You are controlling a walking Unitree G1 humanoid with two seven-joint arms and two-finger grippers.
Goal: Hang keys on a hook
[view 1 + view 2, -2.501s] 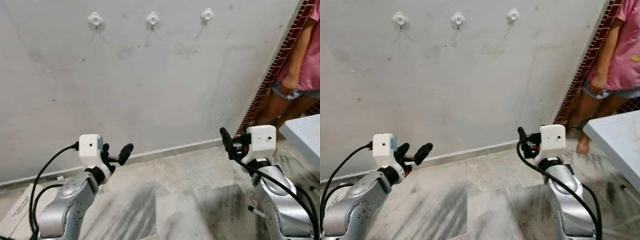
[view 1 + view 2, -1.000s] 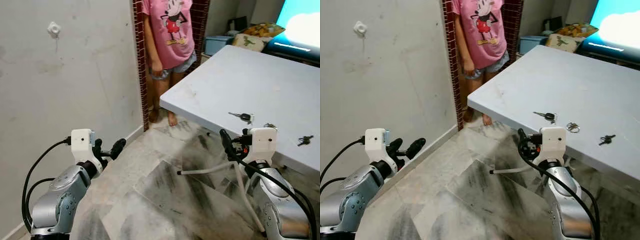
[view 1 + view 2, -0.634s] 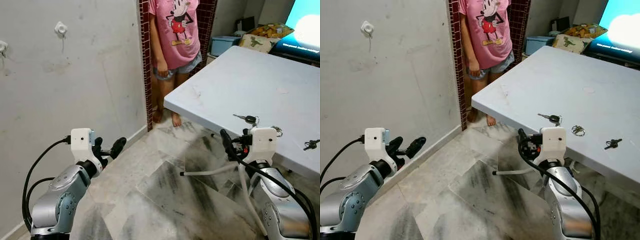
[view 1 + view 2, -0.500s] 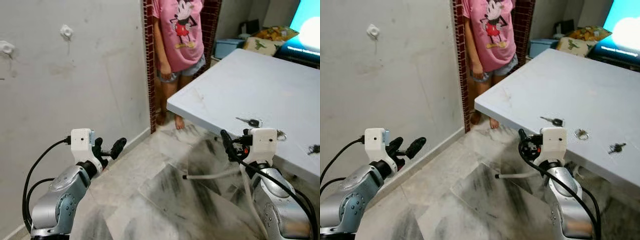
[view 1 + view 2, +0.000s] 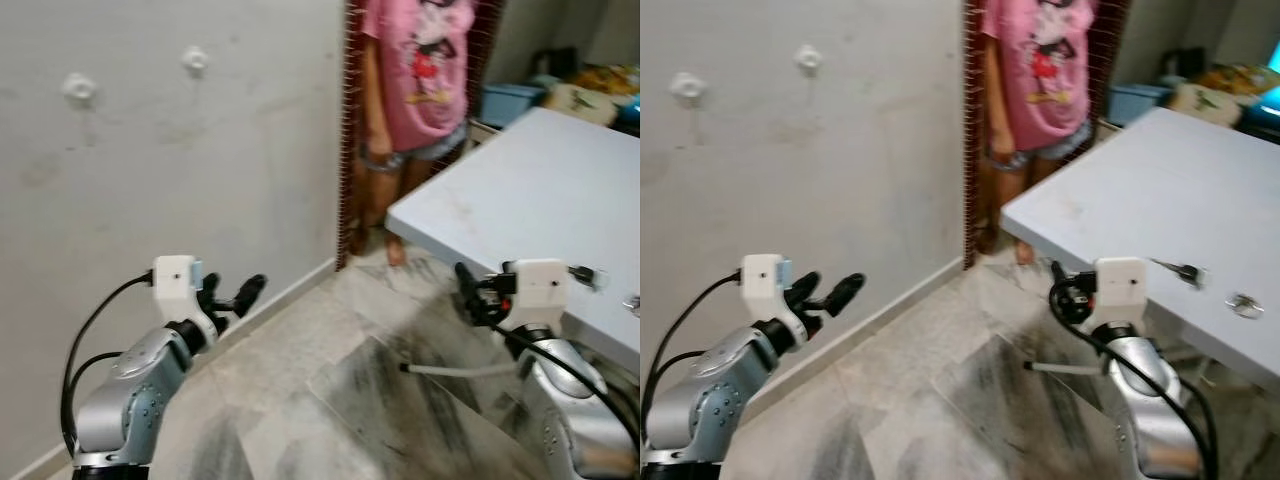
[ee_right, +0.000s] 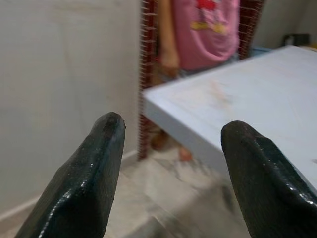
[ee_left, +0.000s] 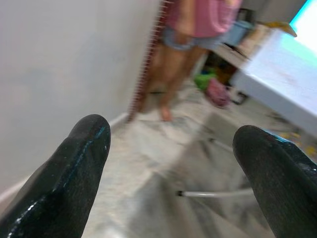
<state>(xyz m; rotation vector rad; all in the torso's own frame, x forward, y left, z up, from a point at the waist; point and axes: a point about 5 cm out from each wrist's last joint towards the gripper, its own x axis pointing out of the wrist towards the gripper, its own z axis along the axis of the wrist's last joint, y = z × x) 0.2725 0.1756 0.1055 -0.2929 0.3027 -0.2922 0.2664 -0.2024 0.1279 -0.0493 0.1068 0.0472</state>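
Grey plaster wall fills the robot's left side, marble tile floor below it. A pale grey table juts in from the right, its near corner well apart from the wall. A person in a pink shirt stands at a brick-edged doorway between wall and table, one hand hanging at the hip.

Left arm bent at the elbow, forearm raised, left gripper pointing forward over the floor toward the wall base. Its two black fingers are spread wide, nothing between them. Right arm also bent up, right gripper held just before the table's near edge, aimed toward the wall; its fingers likewise stand far apart and empty.

Two white hooks sit high on the wall, side by side, both bare, well above and apart from both grippers. Keys lie flat on the tabletop just past the right wrist housing, with a small ring-like item near them; frames are blurred, so finer detail can't be made out.
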